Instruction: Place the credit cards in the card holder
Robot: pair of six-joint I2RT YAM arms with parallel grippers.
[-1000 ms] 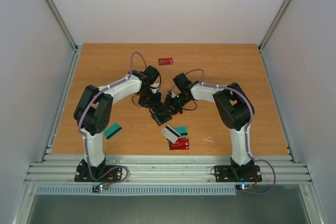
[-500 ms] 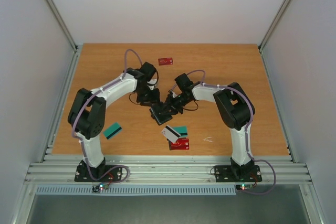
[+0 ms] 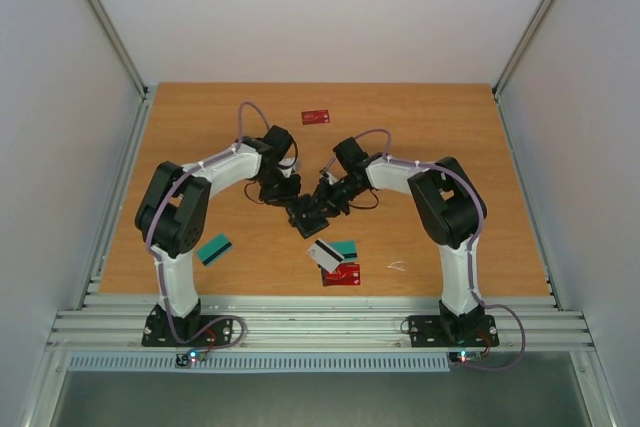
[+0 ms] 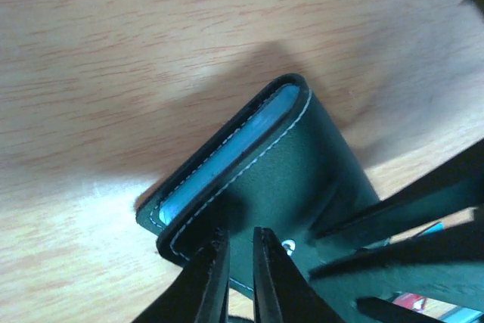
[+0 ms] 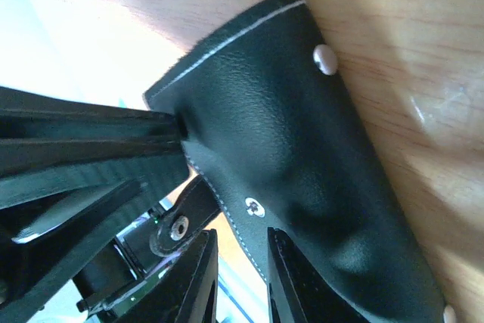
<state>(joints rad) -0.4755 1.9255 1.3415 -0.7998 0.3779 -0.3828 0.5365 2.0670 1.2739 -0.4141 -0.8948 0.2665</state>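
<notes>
My left gripper [image 4: 236,262] is nearly closed, nipping one cover edge of the card holder [image 4: 287,172] at the middle of the table [image 3: 450,147]. My right gripper [image 5: 240,262] is slightly open at the opposite flap. Opening step, I reckon. Next: pull the covers apart, then fetch the credit cards [image 3: 332,253] nearby.

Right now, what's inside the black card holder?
Peeking out between the black covers of the card holder is a pale blue strip, seen from the left wrist camera. Whether that is lining or a card cannot be told. The covers hide everything deeper inside.
</notes>
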